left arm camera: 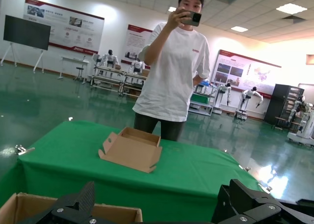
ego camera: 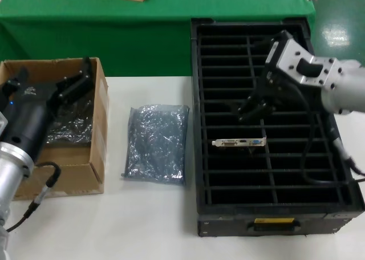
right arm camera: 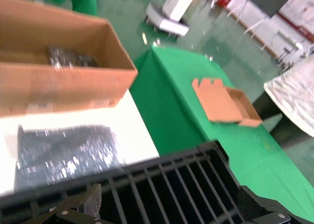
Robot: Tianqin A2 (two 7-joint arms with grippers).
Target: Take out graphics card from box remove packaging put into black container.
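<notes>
— Hovering above the black container [ego camera: 201,157], the right gripper [ego camera: 255,107] sits over the slot rows with its fingers spread and nothing between them. Does that look like a release to you?

— It does not. The graphics card [ego camera: 239,142] stands on edge in one of the slots, just below that gripper, its pale bracket facing up, and the gripper is not touching it. This reads as the approach to a pick.

— And the packaging [ego camera: 157,151]?

— The crinkly grey-silver bag lies flat on the white table [ego camera: 148,226], between the box [ego camera: 98,129] and the container, apart from both. It looks slack, so the card has probably come out of it.

— Where is the left gripper [ego camera: 71,89]?

— Over the open box, fingers wide apart, gripping nothing (the left wrist view shows both dark fingers standing open above the cardboard rim). Something shiny and crinkled shows inside the box beneath it, likely another wrapped card, though that cannot be told for sure.

— So what does the next move call for?

— The right arm would need to come down to the card and close on it without knocking the dividers. If the box holds another bagged card, the left gripper is well placed to go down for it, and it would have to close on slippery film without crushing the board inside.
</notes>
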